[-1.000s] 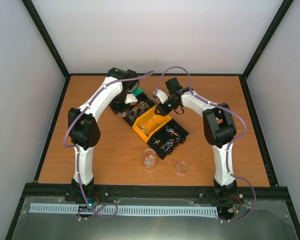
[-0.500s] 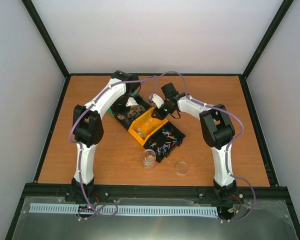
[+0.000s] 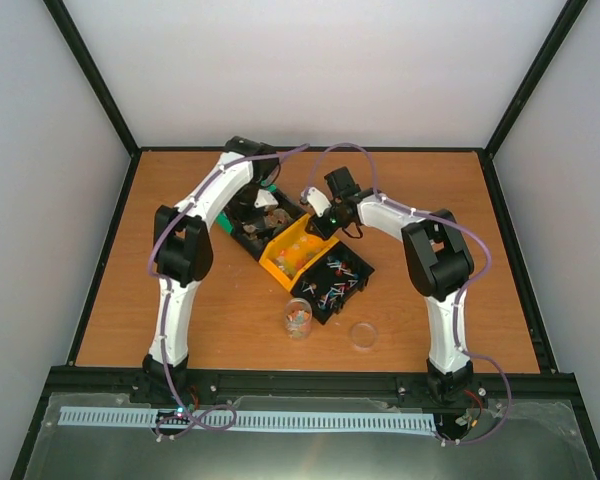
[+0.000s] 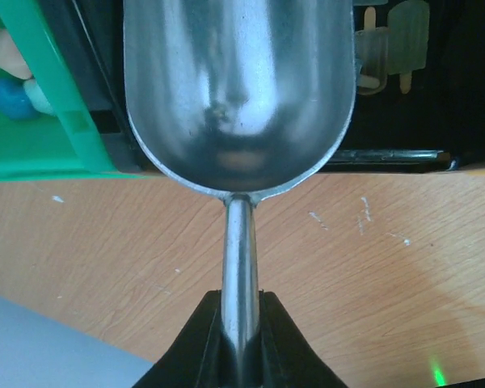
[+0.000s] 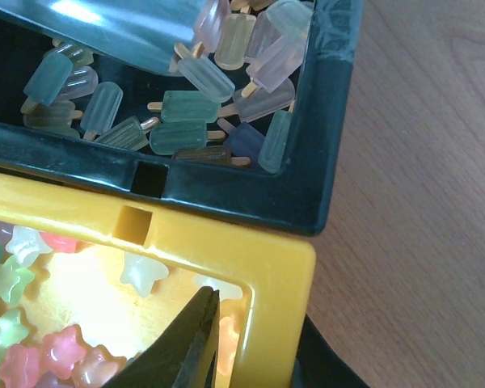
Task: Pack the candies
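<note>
Bins (image 3: 276,262) dragged left, toward scoop (image 4: 238,97)
Right gripper (image 5: 255,323) seemingly grips yellow bin (image 5: 226,234); left gripper (image 4: 238,327) clamps the handle (no candies (image 5: 186,105) aboard).

This is a robot lab. Wood worktop (image 3: 210,320) sits in a box w/ plain white walls (image 3: 310,70) & black frame bars (image 3: 92,75). Left arm (image 3: 205,190) & right arm (image 3: 390,210), both white, are bolted to a black rail (image 3: 310,383) at the front edge.
</note>
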### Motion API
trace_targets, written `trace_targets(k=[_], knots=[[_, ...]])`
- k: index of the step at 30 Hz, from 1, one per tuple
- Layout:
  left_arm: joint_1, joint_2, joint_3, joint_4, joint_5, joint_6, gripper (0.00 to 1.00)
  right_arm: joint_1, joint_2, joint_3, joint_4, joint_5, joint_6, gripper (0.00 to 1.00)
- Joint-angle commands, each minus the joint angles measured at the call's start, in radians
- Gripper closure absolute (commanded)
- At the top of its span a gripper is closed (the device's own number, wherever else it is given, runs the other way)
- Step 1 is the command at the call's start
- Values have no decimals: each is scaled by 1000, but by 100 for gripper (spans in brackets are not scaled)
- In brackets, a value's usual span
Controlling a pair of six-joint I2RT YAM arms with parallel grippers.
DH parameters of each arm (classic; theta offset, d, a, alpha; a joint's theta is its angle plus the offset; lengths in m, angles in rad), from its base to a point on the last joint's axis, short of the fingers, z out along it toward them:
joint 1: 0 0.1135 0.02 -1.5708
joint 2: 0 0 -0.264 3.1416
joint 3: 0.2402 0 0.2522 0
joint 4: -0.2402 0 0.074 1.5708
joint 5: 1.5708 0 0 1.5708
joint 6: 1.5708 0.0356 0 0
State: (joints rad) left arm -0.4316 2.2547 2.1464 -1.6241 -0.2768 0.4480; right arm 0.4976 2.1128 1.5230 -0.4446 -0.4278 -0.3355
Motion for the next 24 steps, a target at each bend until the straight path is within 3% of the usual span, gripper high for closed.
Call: trace_targets(k=[1,6,13,24], knots=[[5,76,-56,102,183,58,99,16,-47,-57,39,-81,-91,88],[5,1,-200,261,254,136,99,16,-66,-84,62,-93,-109,93],[2,-68,-265,391,355,200,99,16,-75,-106,69,-87,-111,94],[22,-257,-543,675,566,133,99,4,-81,-119,68,-67,-85,94]])
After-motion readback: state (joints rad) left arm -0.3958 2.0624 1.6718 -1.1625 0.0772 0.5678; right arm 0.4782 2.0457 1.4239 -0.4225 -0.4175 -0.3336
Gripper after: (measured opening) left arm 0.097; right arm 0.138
